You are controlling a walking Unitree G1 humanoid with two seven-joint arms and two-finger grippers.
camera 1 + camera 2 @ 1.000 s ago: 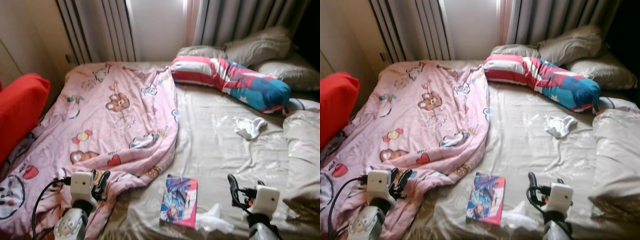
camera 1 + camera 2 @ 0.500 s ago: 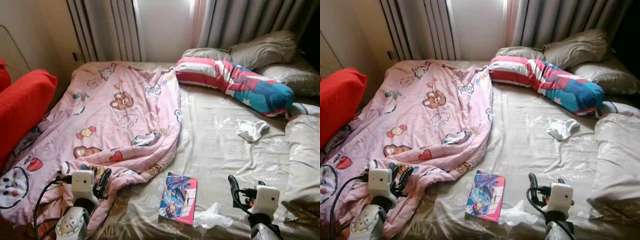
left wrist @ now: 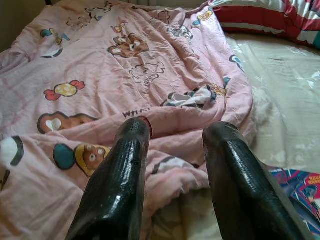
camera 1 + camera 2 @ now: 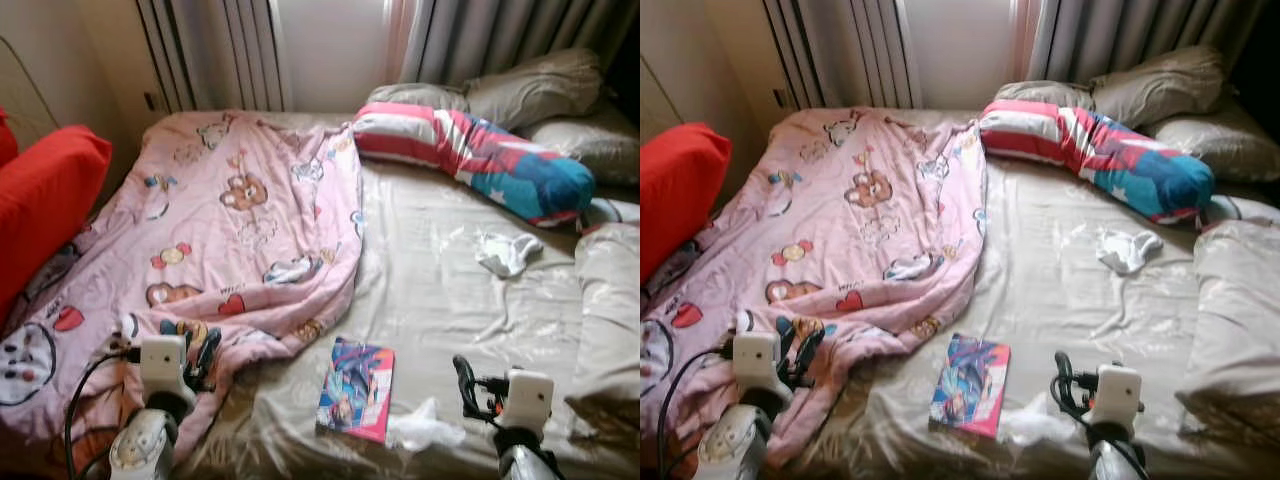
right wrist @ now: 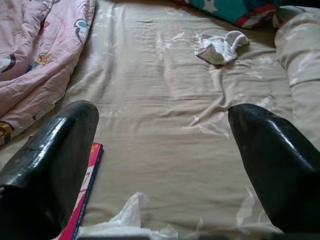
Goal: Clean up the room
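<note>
Home bedroom: bed (image 4: 430,290) lying under curtains (image 4: 500,40), pillows (image 4: 530,90) and pink blanket (image 4: 230,230) resting on it.

Left arm: I see a rounded silver shell with a round joint cap, ending in a white boxy wrist block.
Left cable: a black cable loops out from the side of that wrist block.
Left gripper (image 4: 206,352): two long glossy black fingers with rounded tips; one tip shows a reddish edge in my left wrist view.
Right arm: silver, topped by a white rounded wrist block.
Right gripper (image 4: 464,378): black fingers, with thin black wires beside the block.
</note>
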